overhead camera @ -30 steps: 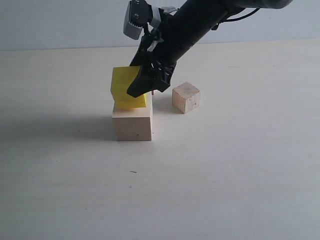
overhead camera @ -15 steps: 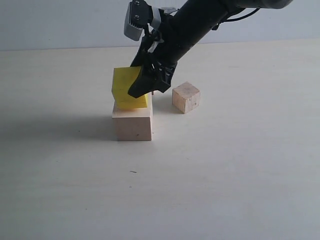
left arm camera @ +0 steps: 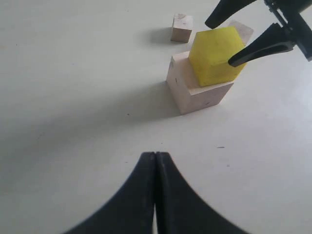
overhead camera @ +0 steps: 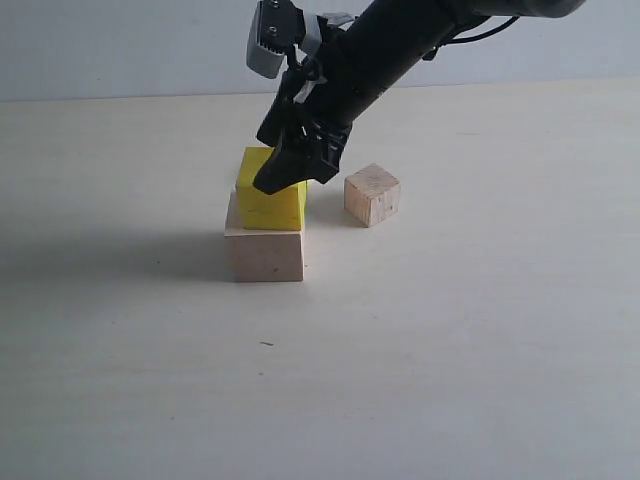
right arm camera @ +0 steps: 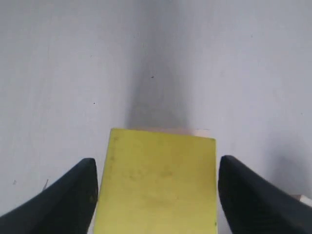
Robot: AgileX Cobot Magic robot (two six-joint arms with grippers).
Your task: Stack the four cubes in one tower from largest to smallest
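**Bright yellow cube (overhead camera: 272, 208) let down flat onto the large pale wooden cube (overhead camera: 268, 255)**

The right hand (overhead camera: 290, 186) stands spread wide astride the yellow cube, one finger on each flank. In the right wrist view a thin sliver of background shows between one finger and the cube's side, so it appears to bracket the cube rather than pinch it. The hand itself has barely moved over the last second. The cube has: a second ago it hung tilted and off to the left, and now it has dropped, shifted right and lies level on the large cube. I read that as a release, with the second tier placed.

The yellow cube does not sit centred. It lies toward the right edge of the large cube and looks turned a little against it, which may matter for the tiers to come.

Just right of the stack, apart from it, the medium pale wooden cube (overhead camera: 372, 195) waits on the surface (overhead camera: 450, 350). It is probably the next to be picked. The left wrist view shows a small pale wooden cube (left arm camera: 182, 28) farther off, which I take for the tiny one.

The left hand (left arm camera: 155, 155) is pressed together, empty, well back from the stack. Two of four tiers appear done.
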